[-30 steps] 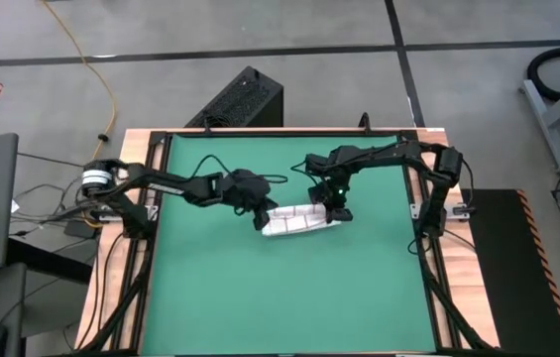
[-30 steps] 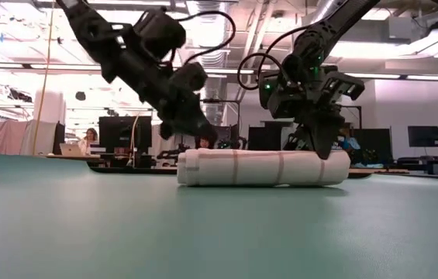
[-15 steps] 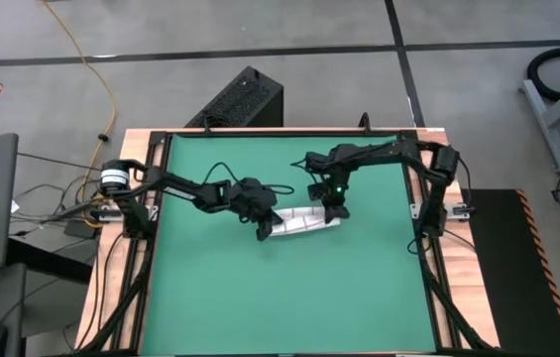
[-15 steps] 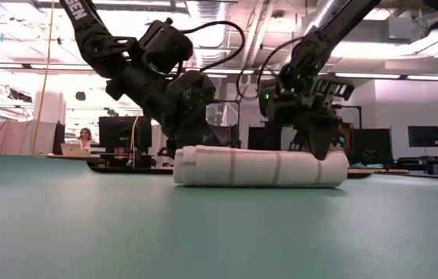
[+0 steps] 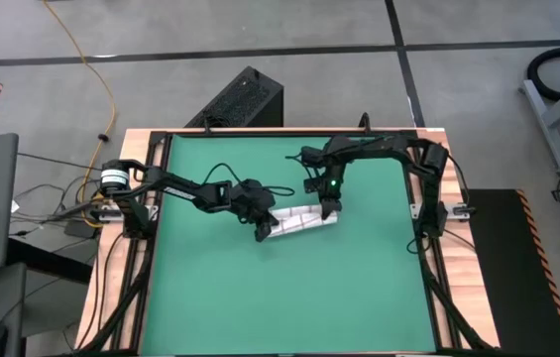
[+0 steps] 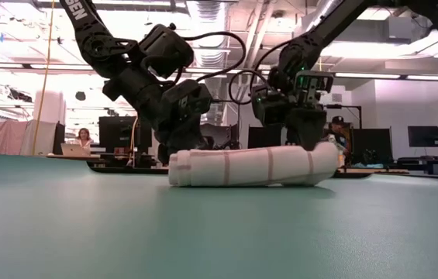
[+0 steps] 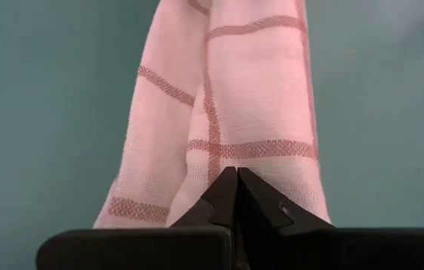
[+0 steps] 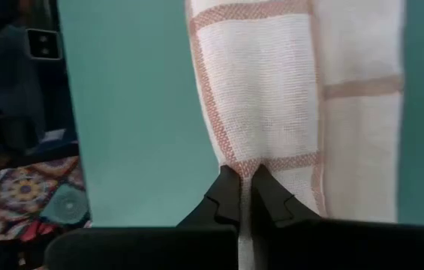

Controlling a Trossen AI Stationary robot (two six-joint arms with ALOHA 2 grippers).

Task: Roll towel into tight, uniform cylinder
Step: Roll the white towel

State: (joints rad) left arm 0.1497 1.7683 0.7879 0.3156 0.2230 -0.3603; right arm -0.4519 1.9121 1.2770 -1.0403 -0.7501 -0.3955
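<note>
Towel (image 5: 299, 220) lies rolled mid-mat (image 5: 220, 297). Left gripper (image 7: 236, 180) and right gripper (image 8: 241, 178) have fingers together, tips pressed on opposite ends. Thin, soft, light cloth; it will probably unroll unless held at both ends.

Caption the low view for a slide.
Both grippers, left and right, press shut against the rolled towel on the green mat.

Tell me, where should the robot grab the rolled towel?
Probably at its two ends, from above. The towel lies as a long roll on the mat, and the left gripper and right gripper already sit shut there.
</note>
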